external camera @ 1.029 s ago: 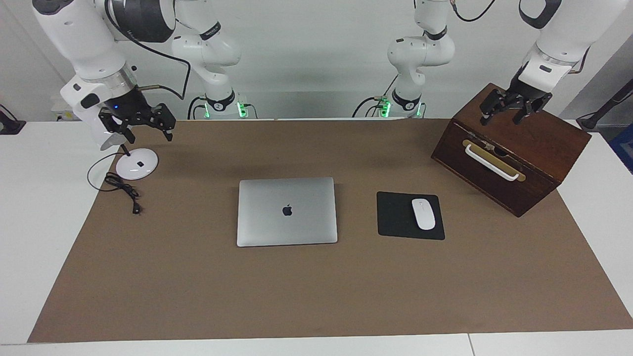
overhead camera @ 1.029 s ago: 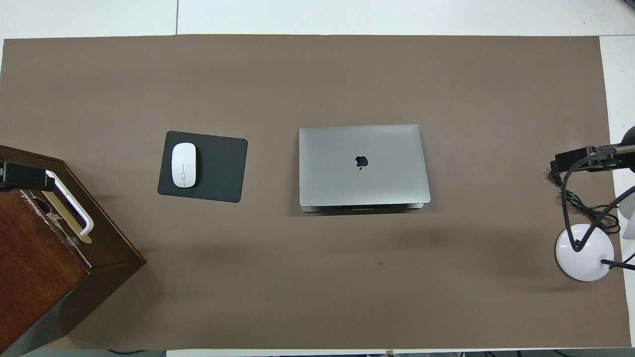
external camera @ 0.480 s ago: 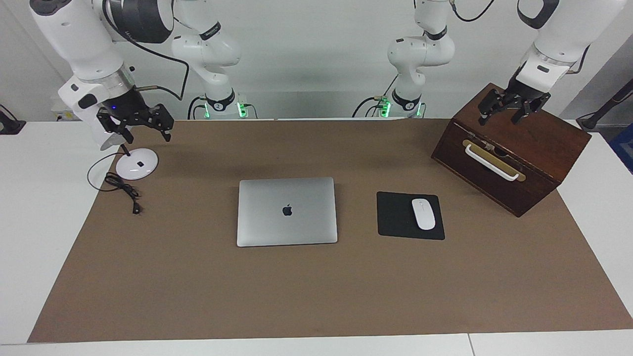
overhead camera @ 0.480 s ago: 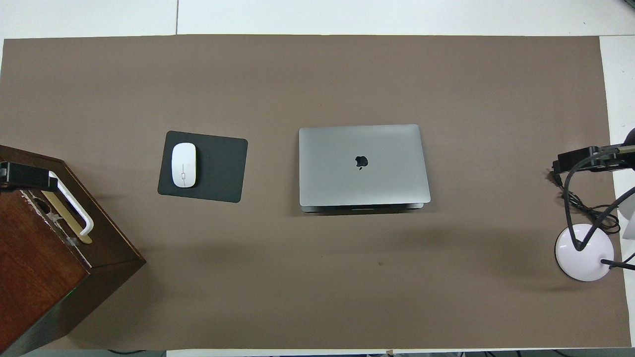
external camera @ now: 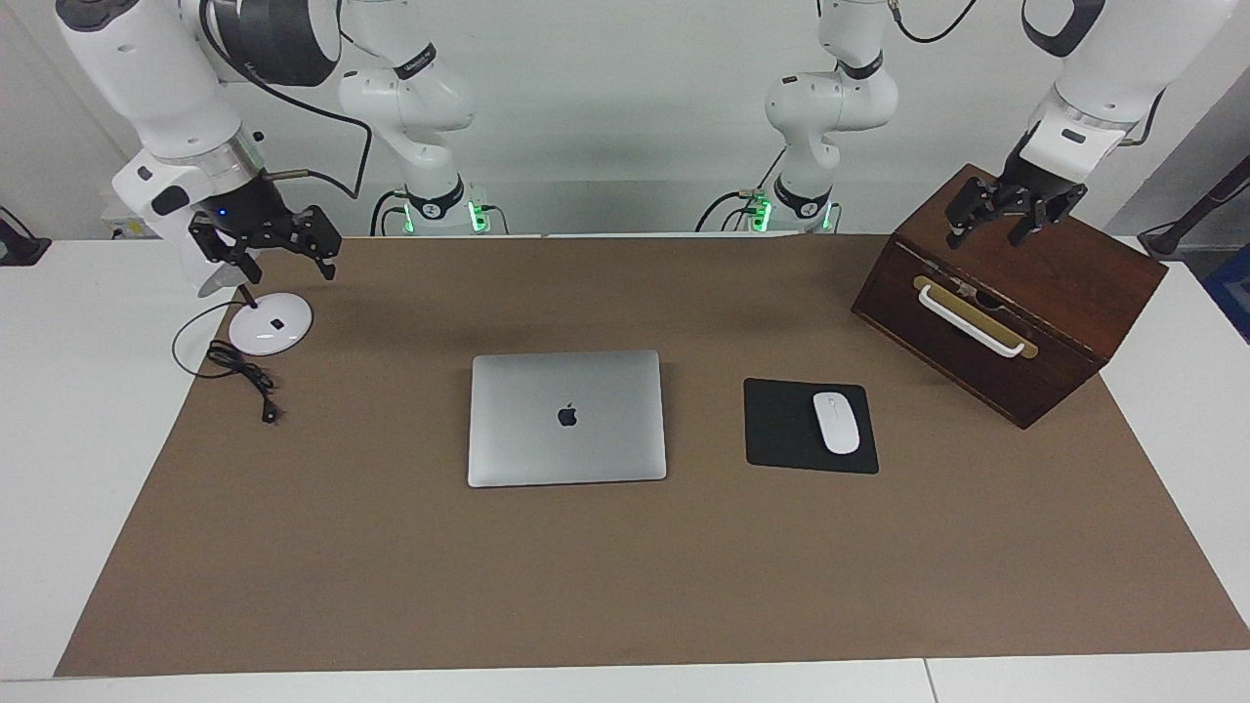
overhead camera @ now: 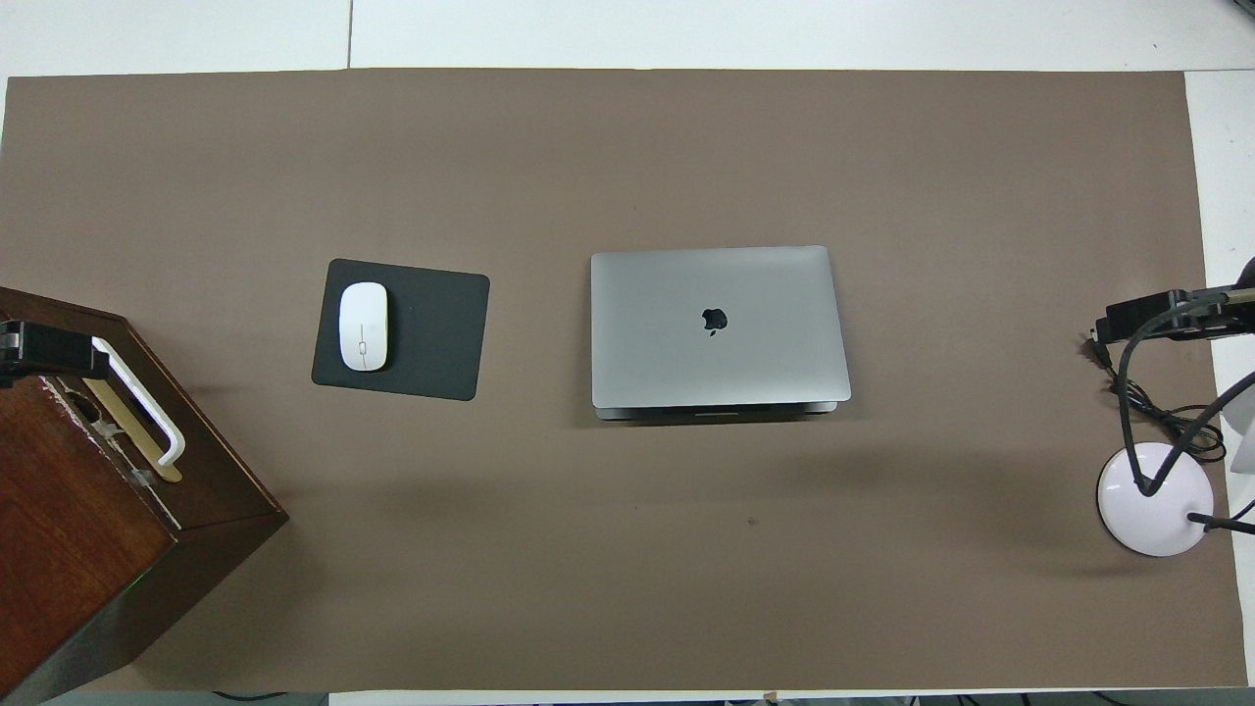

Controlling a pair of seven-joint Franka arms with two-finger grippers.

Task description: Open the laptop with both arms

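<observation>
The laptop [external camera: 566,418] is slim and silver-grey with a dark apple logo. It lies shut and flat in the middle of the brown mat, and it also shows in the overhead view [overhead camera: 719,326]. My left gripper [external camera: 1006,220] is open and empty, up in the air over the top of the wooden box; only its tip shows in the overhead view [overhead camera: 39,348]. My right gripper [external camera: 269,249] is open and empty, up over the white round base; its tip shows in the overhead view [overhead camera: 1162,319]. Both grippers are well apart from the laptop.
A dark wooden box [external camera: 1055,283] with a white handle [external camera: 972,320] stands at the left arm's end. A black mouse pad [external camera: 781,425] with a white mouse [external camera: 836,422] lies between the box and the laptop. A white round base [external camera: 270,323] with a black cable [external camera: 244,371] sits at the right arm's end.
Both grippers are about where they were. The laptop has not moved.
</observation>
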